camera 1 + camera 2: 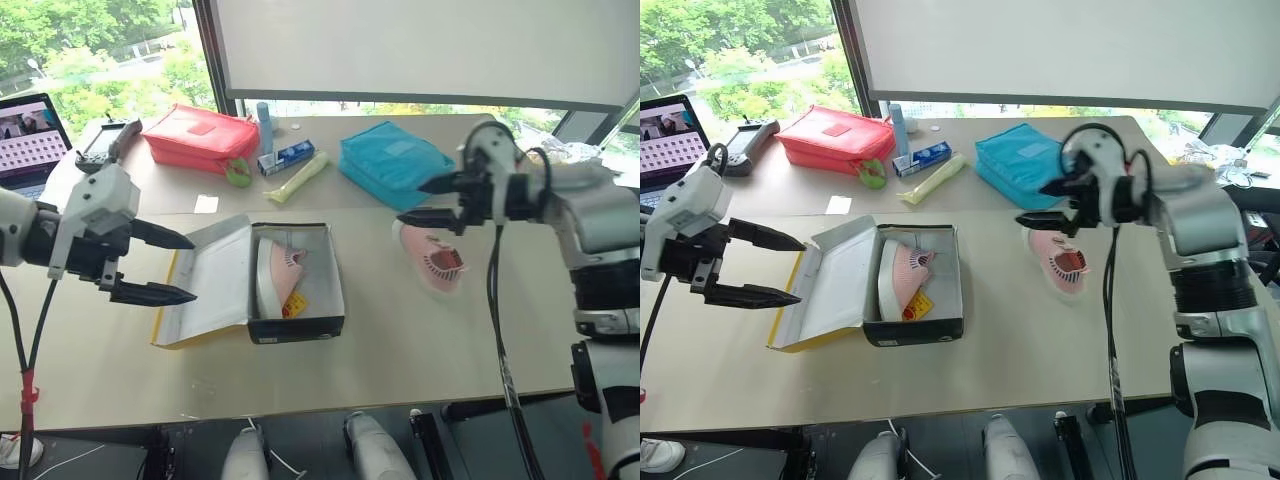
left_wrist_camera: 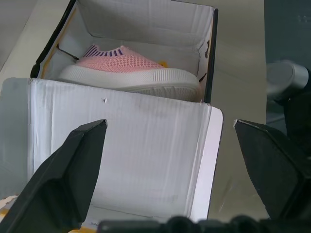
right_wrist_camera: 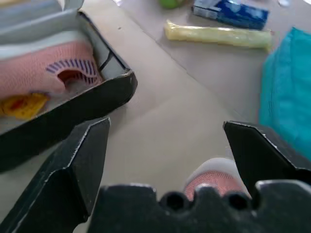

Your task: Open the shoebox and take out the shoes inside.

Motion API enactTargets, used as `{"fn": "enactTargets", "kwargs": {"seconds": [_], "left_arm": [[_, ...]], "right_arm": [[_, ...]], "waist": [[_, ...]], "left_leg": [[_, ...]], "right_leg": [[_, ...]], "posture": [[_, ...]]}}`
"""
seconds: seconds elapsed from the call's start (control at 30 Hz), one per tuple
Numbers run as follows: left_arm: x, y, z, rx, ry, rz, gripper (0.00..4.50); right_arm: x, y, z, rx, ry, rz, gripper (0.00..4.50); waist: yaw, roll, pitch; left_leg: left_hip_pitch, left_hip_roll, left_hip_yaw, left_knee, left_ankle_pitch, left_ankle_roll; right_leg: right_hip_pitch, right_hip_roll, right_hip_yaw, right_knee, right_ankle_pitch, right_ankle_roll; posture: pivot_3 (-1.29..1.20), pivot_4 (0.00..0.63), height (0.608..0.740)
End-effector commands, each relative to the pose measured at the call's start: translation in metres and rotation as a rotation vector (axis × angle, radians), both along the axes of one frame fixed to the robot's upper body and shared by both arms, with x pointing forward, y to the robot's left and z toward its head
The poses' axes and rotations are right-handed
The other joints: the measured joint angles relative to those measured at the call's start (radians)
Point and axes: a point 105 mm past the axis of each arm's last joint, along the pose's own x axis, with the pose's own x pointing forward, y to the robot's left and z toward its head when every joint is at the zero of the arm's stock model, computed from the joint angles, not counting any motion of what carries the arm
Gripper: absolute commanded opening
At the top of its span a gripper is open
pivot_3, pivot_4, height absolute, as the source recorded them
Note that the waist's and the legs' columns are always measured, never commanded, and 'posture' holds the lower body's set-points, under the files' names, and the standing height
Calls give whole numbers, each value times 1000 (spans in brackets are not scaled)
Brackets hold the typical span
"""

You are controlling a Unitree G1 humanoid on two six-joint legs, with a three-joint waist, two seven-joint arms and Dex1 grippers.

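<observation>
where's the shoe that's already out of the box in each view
Left eye view: the pink shoe lies on the table right of the shoebox, below the right gripper.
Right eye view: same place, in front of the blue pouch.
Left wrist view: not in it.
Right wrist view: its tip peeks up between the fingers.
Shared landmark: the shoebox.

The table [image 1: 420, 340] carries the open shoebox [image 1: 296, 325], one shoe [image 1: 437, 260], two pouches [image 1: 198, 135]

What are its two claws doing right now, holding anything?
Left gripper: open, holding nothing, beside the shoebox.
Right gripper: open, holding nothing, above the shoe on the table.
</observation>
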Motion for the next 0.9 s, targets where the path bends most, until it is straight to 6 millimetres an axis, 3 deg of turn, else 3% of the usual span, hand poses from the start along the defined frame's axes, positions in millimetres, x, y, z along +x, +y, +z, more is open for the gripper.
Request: {"fn": "enactTargets", "kwargs": {"seconds": [0.03,0.17,0.27,0.37,0.5,0.9], "left_arm": [[10,6,13,-18,-107,61,4500],[15,8,13,-21,-140,95,4500],[13,10,11,-18,-142,109,4500],[9,12,11,-20,-142,123,4500],[3,12,11,-26,-141,136,4500],[0,10,11,-31,-144,143,4500]], "right_arm": [[-28,67,6,-88,-156,282,4464],[-26,89,-18,-110,-72,363,4464],[-9,100,-21,-81,-101,349,4464],[12,103,-27,-187,-305,332,4464],[27,98,-36,-350,-524,370,4464],[8,126,-62,-417,-819,602,4464]], "waist": [[0,0,0],[12,-1,0],[26,-1,0],[28,-1,0],[27,-1,0],[18,-1,0]], "left_leg": [[0,0,0,0,0,0],[-1,0,0,1,0,0],[-3,0,0,3,0,0],[-2,0,0,3,0,0],[-2,0,0,3,0,0],[-1,0,0,-1,0,0]], "right_leg": [[0,0,0,0,0,0],[1,0,0,0,0,0],[1,-1,0,-1,0,0],[1,-1,-1,-1,0,0],[1,-1,-2,-1,0,0],[1,0,-2,-1,3,5]], "posture": [[0,150,725],[0,150,725],[0,150,725],[0,150,725],[0,150,725],[0,150,725]]}}
